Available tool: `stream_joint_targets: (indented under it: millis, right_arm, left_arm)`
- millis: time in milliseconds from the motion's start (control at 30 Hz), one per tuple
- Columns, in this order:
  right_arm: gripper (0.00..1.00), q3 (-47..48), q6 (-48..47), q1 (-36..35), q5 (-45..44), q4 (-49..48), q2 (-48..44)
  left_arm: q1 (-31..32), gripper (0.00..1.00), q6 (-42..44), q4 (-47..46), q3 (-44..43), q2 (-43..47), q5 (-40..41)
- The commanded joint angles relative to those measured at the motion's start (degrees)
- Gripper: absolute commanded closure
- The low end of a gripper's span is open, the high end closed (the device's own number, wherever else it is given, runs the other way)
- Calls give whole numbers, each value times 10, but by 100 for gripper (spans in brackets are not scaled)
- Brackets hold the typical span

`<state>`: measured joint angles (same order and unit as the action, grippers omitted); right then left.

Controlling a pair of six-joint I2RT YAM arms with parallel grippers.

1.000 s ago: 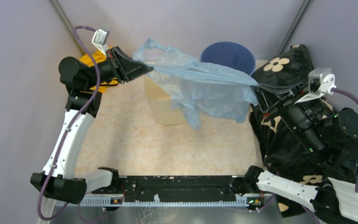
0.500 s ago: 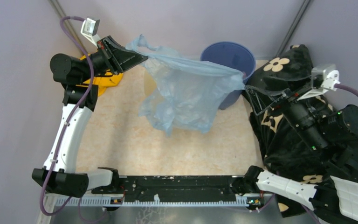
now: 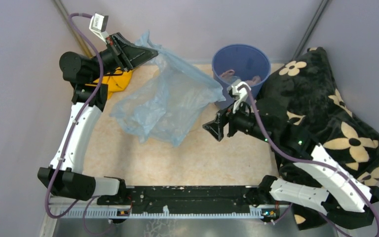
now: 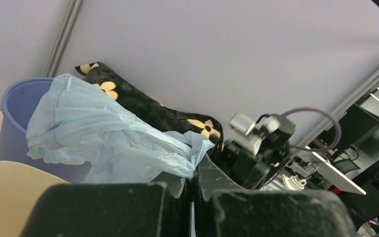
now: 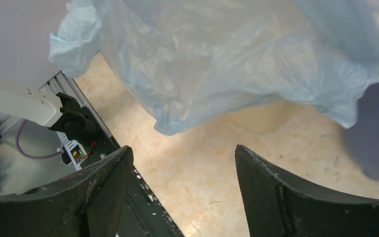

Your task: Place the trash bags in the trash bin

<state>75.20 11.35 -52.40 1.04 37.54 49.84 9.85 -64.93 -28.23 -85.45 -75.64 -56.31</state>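
The pale-blue trash bag (image 3: 168,101) hangs from my left gripper (image 3: 150,52), which is raised at the back left and shut on the bag's top edge. In the left wrist view the bag (image 4: 103,133) bunches out from the pinched fingertips of the left gripper (image 4: 196,165). The trash bin is almost wholly covered by the bag from above; a cream curved part of it (image 4: 10,192) shows at the lower left of the left wrist view. My right gripper (image 3: 212,130) stands open, apart from the bag's right side. Through the right gripper (image 5: 182,153) I see bare table, with the bag (image 5: 227,59) above.
A round blue bucket (image 3: 242,61) stands at the back, right of the bag. A black flowered blanket (image 3: 325,103) is heaped along the right side under the right arm. A yellow cloth (image 3: 112,81) lies beneath the left arm. Grey walls enclose the table.
My right gripper has opened, let go of the bag and swung left and nearer over the table. The bag, no longer stretched between both grippers, now hangs from the left gripper alone.
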Motion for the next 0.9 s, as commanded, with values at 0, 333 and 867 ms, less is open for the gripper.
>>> stream_joint_targets:
  millis: [0,333,867]
  right_arm:
    - [22,-69,96,-2,-8,-103,-32]
    - [18,-194,222,-2,-72,-245,-30]
    - [17,-346,302,28,-84,-497,12]
  left_arm:
    - [-3,100,-25,-51,-10,-6,17]
    - [-3,100,-39,-73,14,-2,28]
    - [-4,100,-34,-69,30,8,22]
